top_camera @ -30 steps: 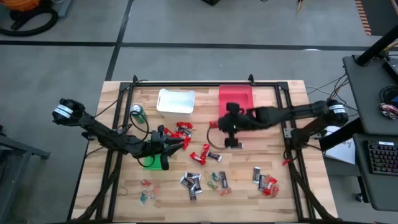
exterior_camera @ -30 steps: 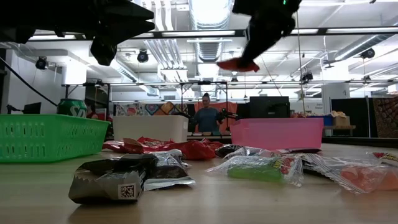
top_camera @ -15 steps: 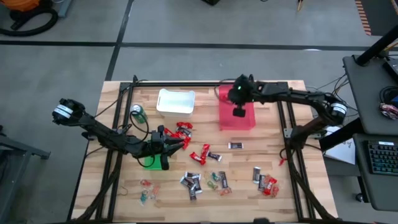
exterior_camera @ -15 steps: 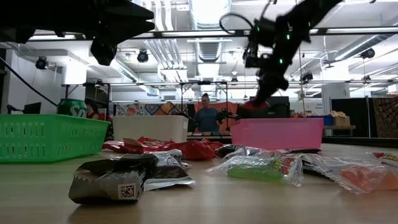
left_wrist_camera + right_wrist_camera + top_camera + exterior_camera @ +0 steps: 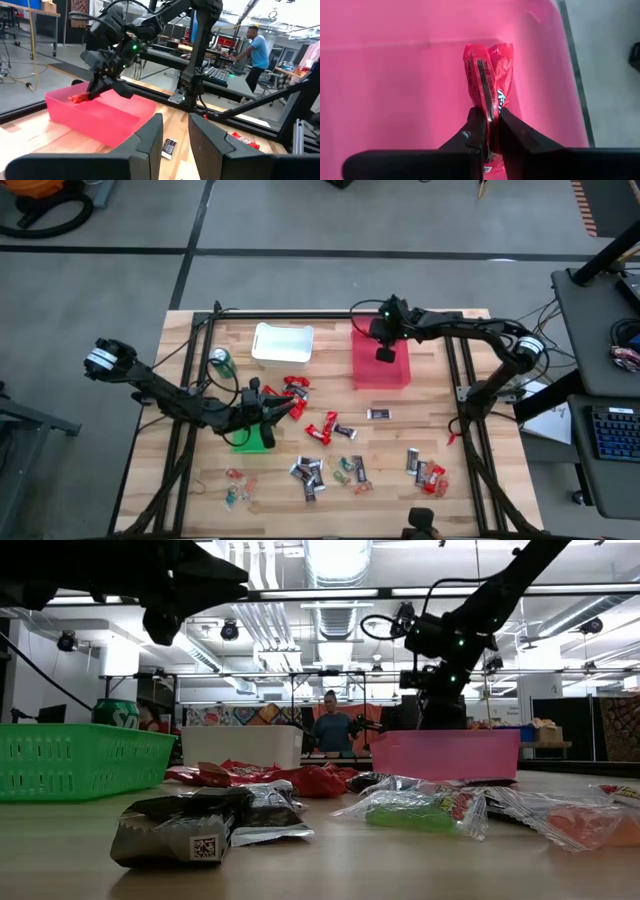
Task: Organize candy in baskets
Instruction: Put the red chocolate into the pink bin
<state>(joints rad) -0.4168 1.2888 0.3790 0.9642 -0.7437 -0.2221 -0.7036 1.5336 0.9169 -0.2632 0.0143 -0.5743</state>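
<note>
The right gripper (image 5: 489, 131) is reaching down into the smooth translucent red basket (image 5: 380, 352) by the table's far edge, its dark fingers pinching a crinkly red-wrapped bar (image 5: 489, 80) against the basket's inner wall. The left gripper (image 5: 277, 411), fingers a little apart and holding nothing, is hovering over the ribbed green basket (image 5: 247, 437) near the table's left side, beside loose candy (image 5: 322, 472).

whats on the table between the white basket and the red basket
Nothing: in the high view only a bare strip of wooden table separates the white basket from the red basket. The red candy pile lies nearer the camera, not between.
</note>
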